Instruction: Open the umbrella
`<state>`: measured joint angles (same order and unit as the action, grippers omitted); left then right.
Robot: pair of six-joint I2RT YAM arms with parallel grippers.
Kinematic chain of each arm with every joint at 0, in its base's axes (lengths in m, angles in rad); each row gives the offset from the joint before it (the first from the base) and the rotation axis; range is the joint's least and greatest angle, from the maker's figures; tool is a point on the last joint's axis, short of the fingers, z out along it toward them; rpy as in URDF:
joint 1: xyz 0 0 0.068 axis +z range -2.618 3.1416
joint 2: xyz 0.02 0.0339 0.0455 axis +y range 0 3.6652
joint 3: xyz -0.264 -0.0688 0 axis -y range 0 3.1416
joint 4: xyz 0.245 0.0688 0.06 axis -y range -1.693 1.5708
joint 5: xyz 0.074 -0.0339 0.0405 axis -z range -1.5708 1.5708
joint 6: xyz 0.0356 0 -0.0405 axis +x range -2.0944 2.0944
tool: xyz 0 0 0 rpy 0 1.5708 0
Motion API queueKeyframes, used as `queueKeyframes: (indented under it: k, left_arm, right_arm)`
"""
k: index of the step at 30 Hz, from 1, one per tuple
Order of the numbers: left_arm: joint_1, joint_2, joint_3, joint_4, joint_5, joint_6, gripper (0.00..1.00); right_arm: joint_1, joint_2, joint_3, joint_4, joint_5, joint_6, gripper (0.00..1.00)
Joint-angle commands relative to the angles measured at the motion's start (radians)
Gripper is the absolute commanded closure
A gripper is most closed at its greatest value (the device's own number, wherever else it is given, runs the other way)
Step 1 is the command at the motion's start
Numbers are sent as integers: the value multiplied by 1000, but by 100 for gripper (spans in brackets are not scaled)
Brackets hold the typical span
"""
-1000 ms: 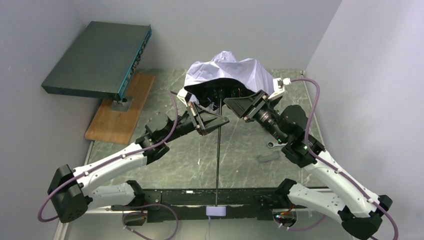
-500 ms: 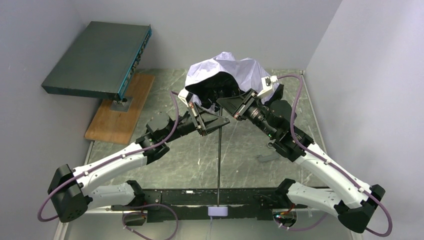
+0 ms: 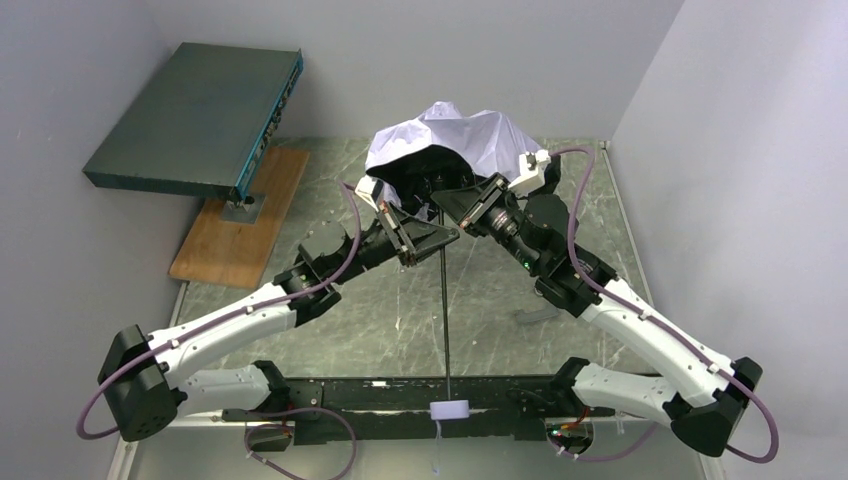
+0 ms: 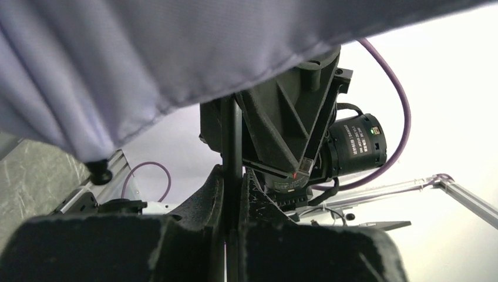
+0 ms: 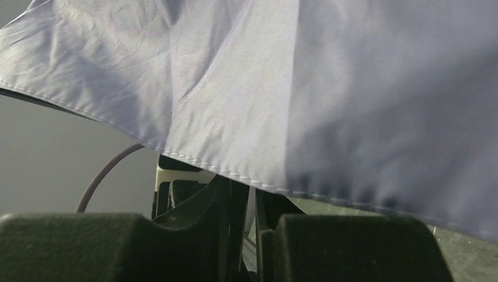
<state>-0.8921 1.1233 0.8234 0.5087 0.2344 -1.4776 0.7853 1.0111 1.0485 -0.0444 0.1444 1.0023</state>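
While the umbrella (image 3: 450, 140) hangs between the two arms above the middle of the table (image 3: 330, 320), you have little margin. Its pale canopy (image 5: 329, 88) is limp and bunched at the far end, its thin black shaft (image 3: 443, 300) runs back toward you, and its small handle (image 3: 449, 410) sits over the base rail (image 3: 330, 392). Your left gripper (image 4: 232, 200) is pressed together on the shaft just below the fabric. Your right gripper (image 5: 252, 229) sits just beyond it under the draped cloth with only a narrow gap showing. Whether it pinches the shaft or nothing at all, I cannot tell. The likeliest trouble, as I judge it, is the cloth: the hem droops over both wrists, so a closing jaw could trap fabric and jam or tear it. A push that runs off the shaft's line could bend that thin rod. A slack left hold would let the shaft slide through instead of spreading the canopy. Small white print shows on the right arm's black motor housing (image 4: 355, 147), too small to read, and the teal box (image 3: 195, 115) shows no legible writing.
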Motion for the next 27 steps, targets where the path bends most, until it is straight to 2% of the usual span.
queueKeyframes:
  k: [1,10,19,27]
  left_arm:
    - [-102,-38,71,54,110,61,100]
    - [-268,-45,85,-109,19,137,100]
    - [-394,43,220,-264,-29,211,100]
    - [-470,86,267,-312,-63,219,100]
  right_arm:
    - [-58,36,47,29,249,-25,97]
    - [-159,57,76,23,398,14,100]
    - [-191,69,65,107,539,-3,100]
    - [-301,166,189,126,553,-21,100]
